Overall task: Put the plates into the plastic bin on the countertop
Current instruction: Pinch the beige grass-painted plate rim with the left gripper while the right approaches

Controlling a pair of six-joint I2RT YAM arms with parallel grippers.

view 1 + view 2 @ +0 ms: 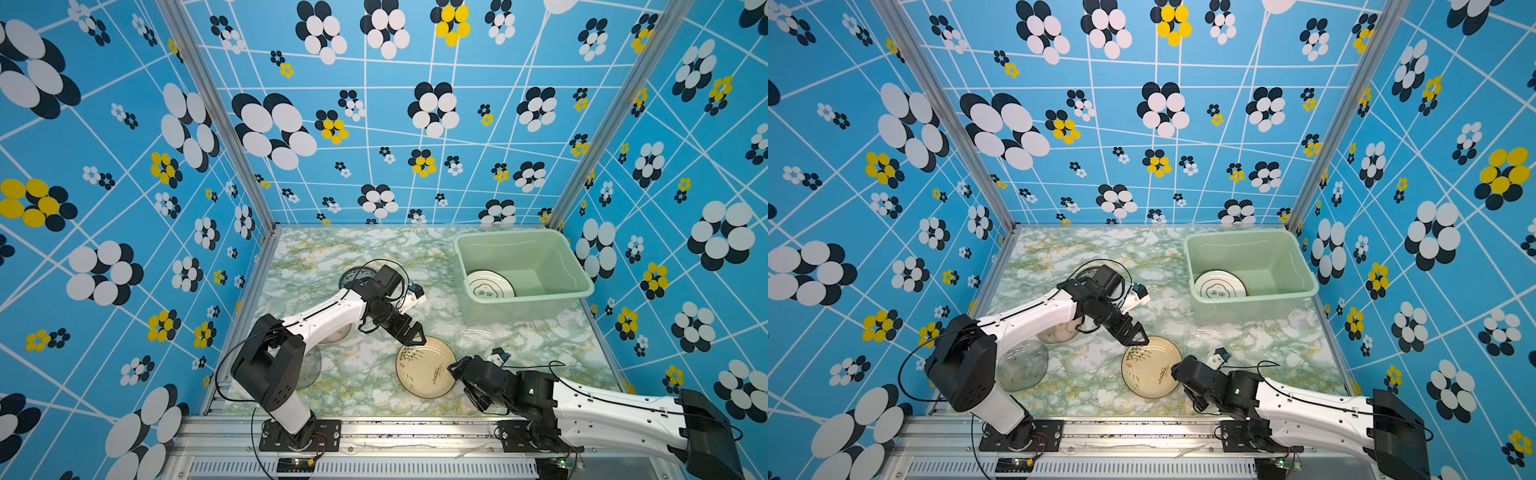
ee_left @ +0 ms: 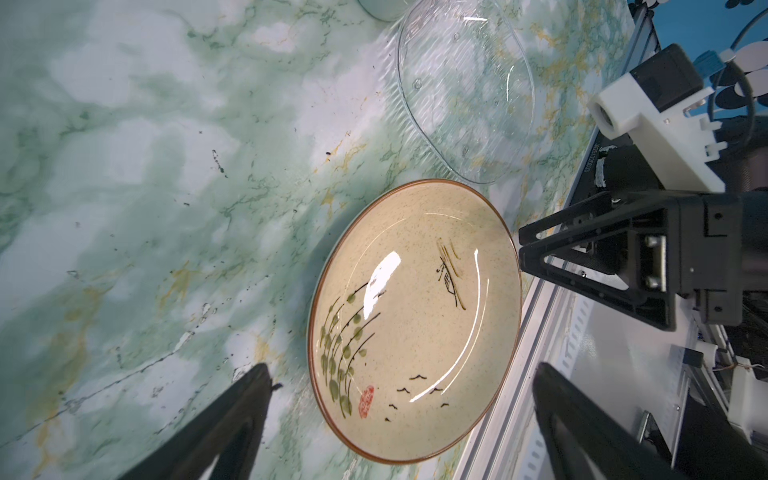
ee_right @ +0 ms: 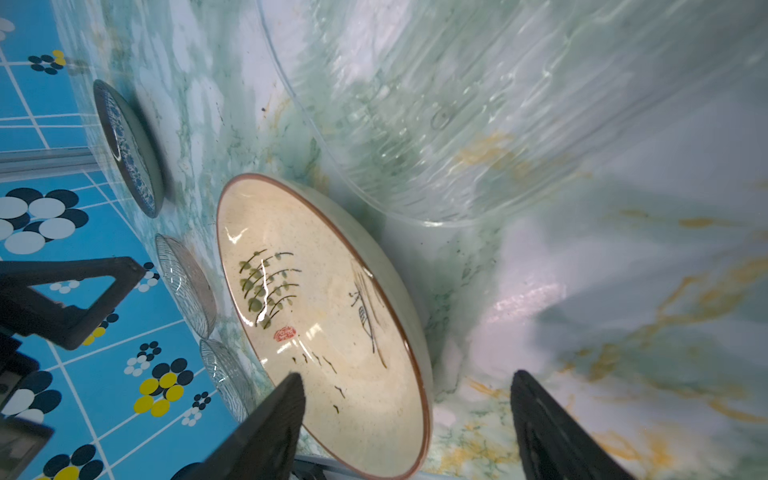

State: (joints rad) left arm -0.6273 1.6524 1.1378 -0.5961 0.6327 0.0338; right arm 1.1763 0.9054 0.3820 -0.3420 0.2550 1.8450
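A beige plate with a plant drawing lies flat on the countertop near the front. My left gripper hangs open over its far rim. My right gripper is open at the plate's right edge, with the rim between its jaws, one finger over the plate's inside. The plastic bin stands at the back right and holds a white, green-rimmed plate.
A clear glass plate lies between the beige plate and the bin. A blue-patterned plate sits behind the left arm. One clear and one pinkish glass dish lie under that arm.
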